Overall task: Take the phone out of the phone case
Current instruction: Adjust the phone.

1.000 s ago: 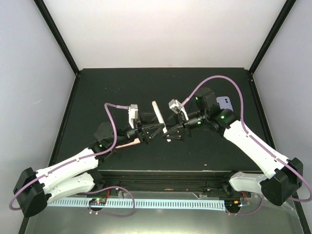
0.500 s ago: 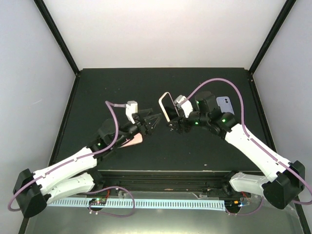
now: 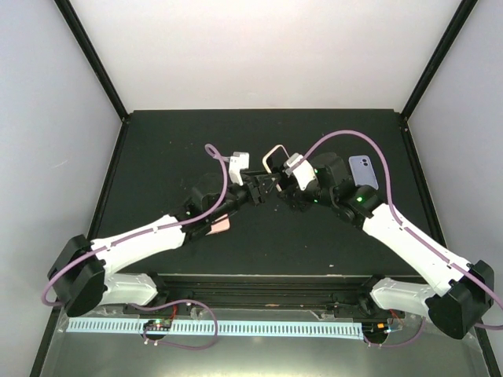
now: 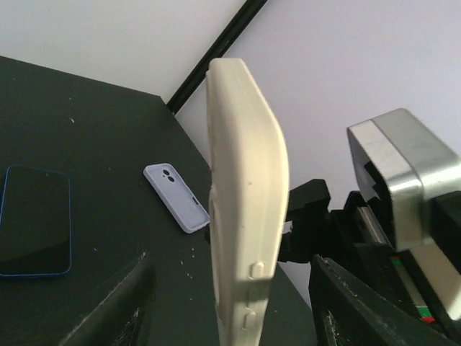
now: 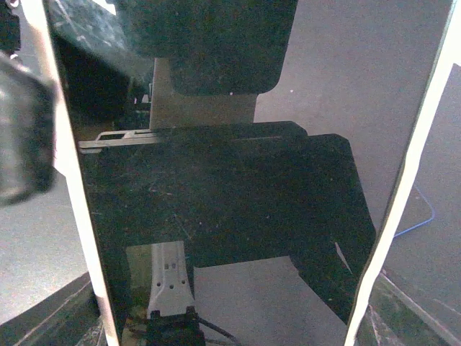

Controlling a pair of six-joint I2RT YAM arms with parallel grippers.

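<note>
The case [image 4: 245,187], cream and with the phone [image 5: 216,180] seated in it, is held clear of the table [image 3: 173,141], upright, between the two arms. It is presented edge-on to the left gripper [image 4: 232,277]: its long axis runs straight up out of that claw's gap, and its thin dimension is set across the gap, side buttons facing the camera. The left jaws are spread, one finger on each side of the case with a sliver of space seen at both, so nothing is touched there yet. The right gripper [image 3: 280,174] is clamped across the case's two long edges from the far side, the dark screen turned flat toward its own camera. The left claw is judged the one placed to act, since the case already lies dead ahead between its fingers. A closing there would pinch face and back together, so a shift toward a corner lip may be needed. A lilac case [image 4: 176,198] and a blue phone [image 4: 34,220] lie flat beyond the left finger.
</note>
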